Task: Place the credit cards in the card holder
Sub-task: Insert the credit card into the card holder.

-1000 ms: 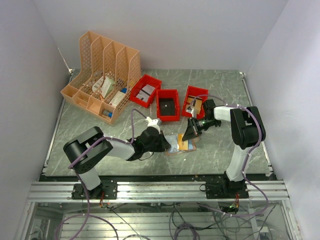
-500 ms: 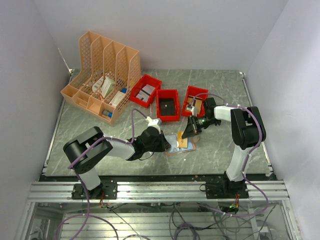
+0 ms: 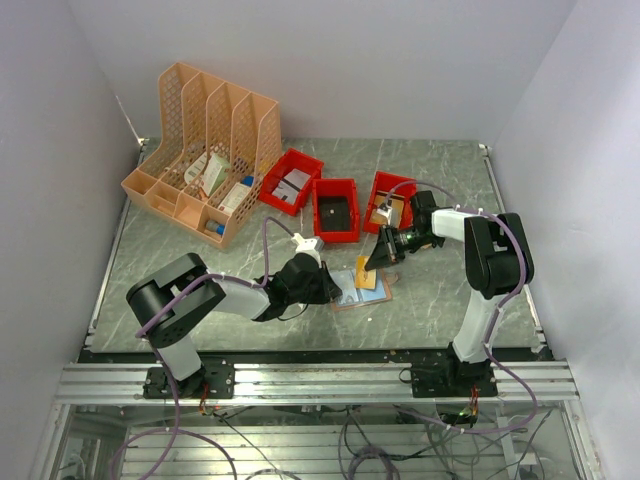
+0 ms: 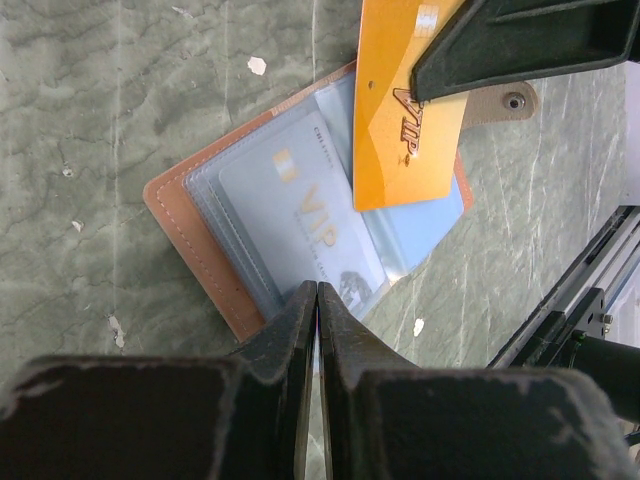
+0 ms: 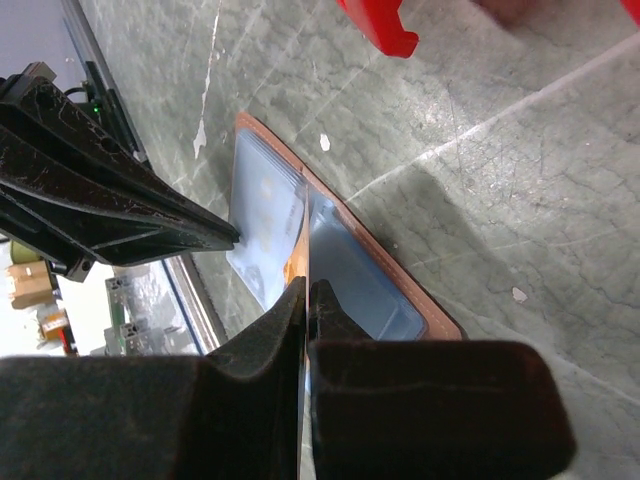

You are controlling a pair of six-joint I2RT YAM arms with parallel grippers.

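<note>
Card holder [image 4: 188, 235] open flat, left hand [image 4: 317, 292] pinching its edge, right hand [image 5: 305, 287] gripping orange card [image 4: 400, 140] above

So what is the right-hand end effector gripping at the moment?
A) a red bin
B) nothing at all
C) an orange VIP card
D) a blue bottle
C: the right end effector is shut on the orange VIP card, holding it by the open card holder.
</note>
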